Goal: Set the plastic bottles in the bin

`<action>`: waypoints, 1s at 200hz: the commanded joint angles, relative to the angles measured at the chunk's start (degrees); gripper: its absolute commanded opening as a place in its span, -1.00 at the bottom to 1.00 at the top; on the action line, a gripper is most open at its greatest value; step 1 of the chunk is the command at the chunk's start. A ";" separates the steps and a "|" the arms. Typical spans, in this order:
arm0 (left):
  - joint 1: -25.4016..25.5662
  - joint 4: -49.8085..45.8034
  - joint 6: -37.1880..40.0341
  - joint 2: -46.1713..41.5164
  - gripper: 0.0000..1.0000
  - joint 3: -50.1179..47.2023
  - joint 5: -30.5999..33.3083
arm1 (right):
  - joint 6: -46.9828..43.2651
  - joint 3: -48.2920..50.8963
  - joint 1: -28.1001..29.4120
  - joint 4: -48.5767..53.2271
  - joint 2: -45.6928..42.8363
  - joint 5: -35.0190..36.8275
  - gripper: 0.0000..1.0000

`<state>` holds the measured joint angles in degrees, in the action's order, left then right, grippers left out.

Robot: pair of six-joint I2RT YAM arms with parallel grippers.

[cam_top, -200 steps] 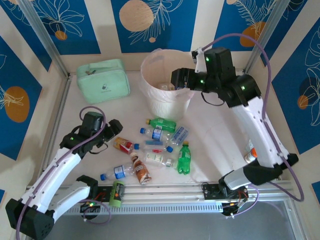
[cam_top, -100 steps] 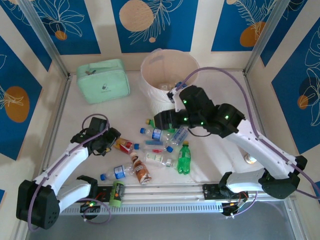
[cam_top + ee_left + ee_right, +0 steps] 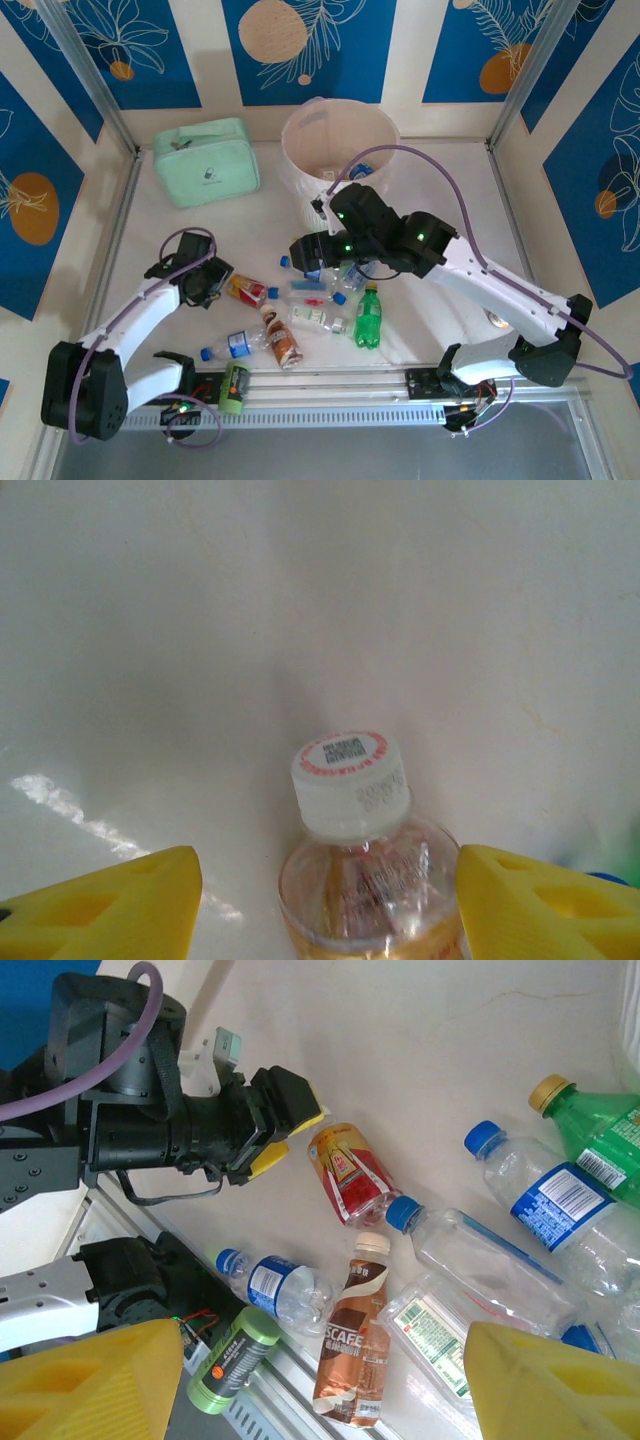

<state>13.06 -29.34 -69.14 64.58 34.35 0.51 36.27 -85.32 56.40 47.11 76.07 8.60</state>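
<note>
Left jaws spread astride the white-capped bottle [image 3: 362, 875], not clamped, right jaws spread empty: centre on its body, then squeeze.

- The white-capped bottle [image 3: 350, 880] is cut off by the bottom edge of the left wrist view, and its label is blurred.
- A clear bottle [image 3: 352, 272] is partly covered by the right arm [image 3: 400, 240].
- The green bottle [image 3: 605, 1145] is cut by the right edge.
- Contents of the bin [image 3: 300, 180] are too small to be named.
</note>
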 commanded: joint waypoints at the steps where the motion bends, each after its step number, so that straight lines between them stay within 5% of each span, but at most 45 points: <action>1: -0.93 1.89 -0.38 2.32 0.33 1.36 0.59 | 0.97 0.37 0.77 -1.34 -0.08 -0.62 0.49; 127: -1.95 8.70 -0.74 13.54 0.10 3.35 -1.22 | 2.15 2.17 1.85 -2.63 0.28 0.45 0.49; 200: -1.93 10.53 -0.12 14.88 -0.19 3.36 -1.96 | 2.83 3.19 0.96 -3.30 -0.86 0.03 0.49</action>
<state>11.88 -19.59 -69.52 79.11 36.86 -0.43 38.02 -83.26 57.89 44.88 76.20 8.62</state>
